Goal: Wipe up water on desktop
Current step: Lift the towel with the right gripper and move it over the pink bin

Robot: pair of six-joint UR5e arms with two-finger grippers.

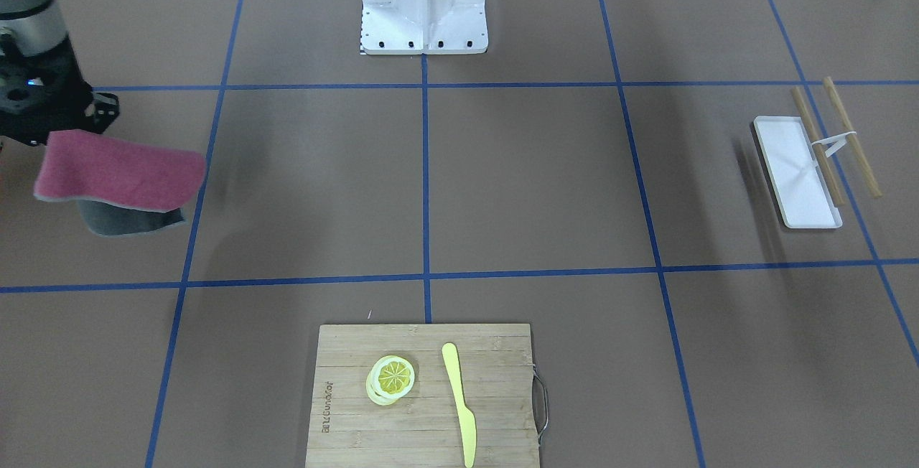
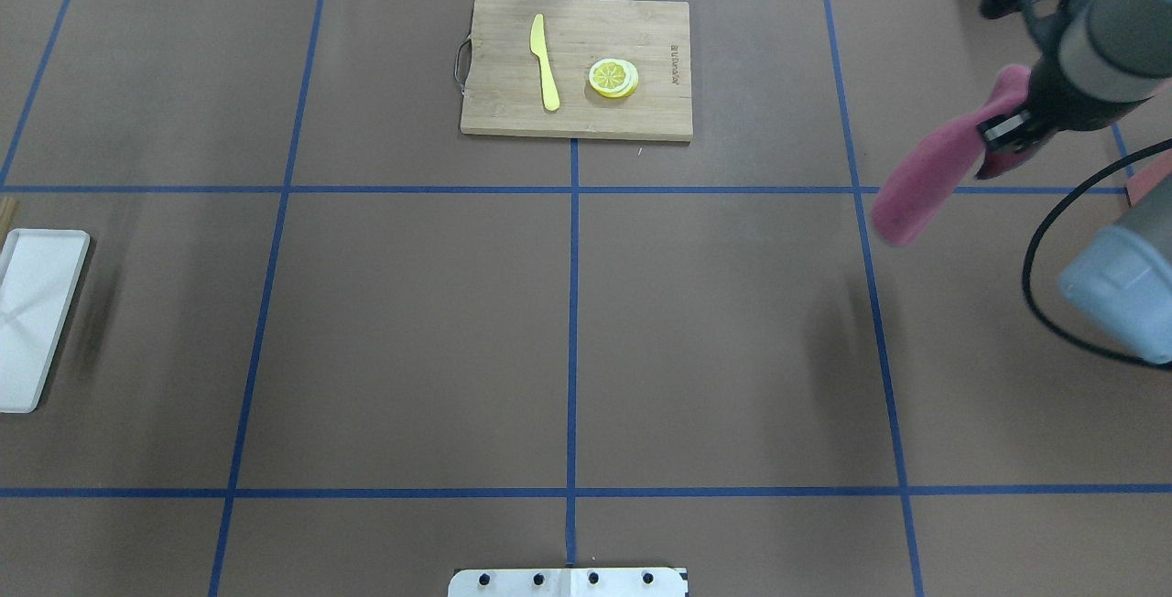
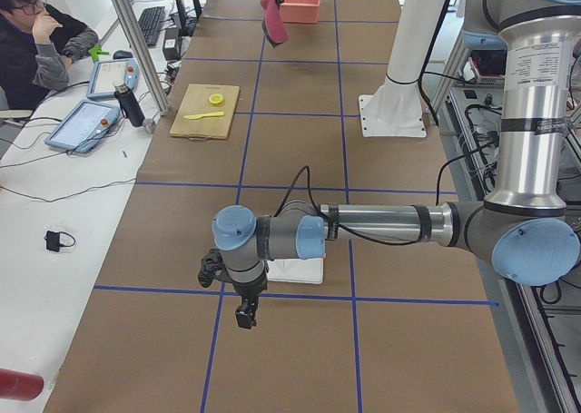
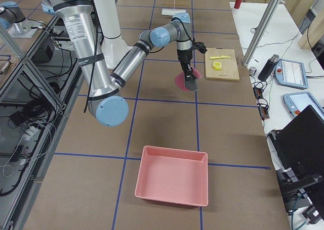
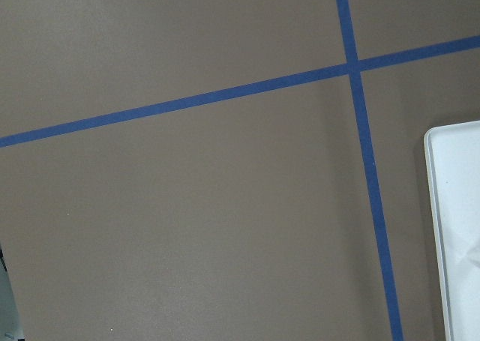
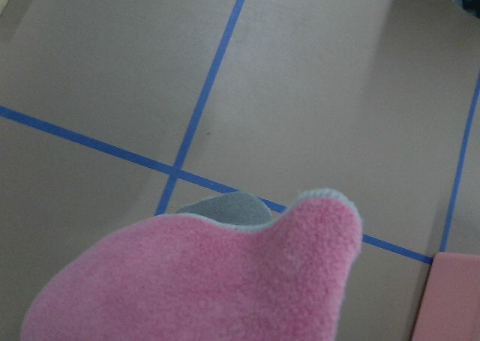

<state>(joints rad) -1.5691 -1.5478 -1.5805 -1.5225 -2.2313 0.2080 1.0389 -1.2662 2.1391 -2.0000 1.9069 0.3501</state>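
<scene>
Near: left claw (image 3: 245, 315) hangs over the brown, blue-taped table (image 2: 714, 341) near a white tray (image 2: 37, 322); how far it is open cannot be told. Far: right claw (image 2: 998, 132) clamped on a pink cloth (image 2: 925, 185), above the table's right end.

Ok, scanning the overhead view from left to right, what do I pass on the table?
tray → knife → lemon → cloth, held up by the right gripper
</scene>
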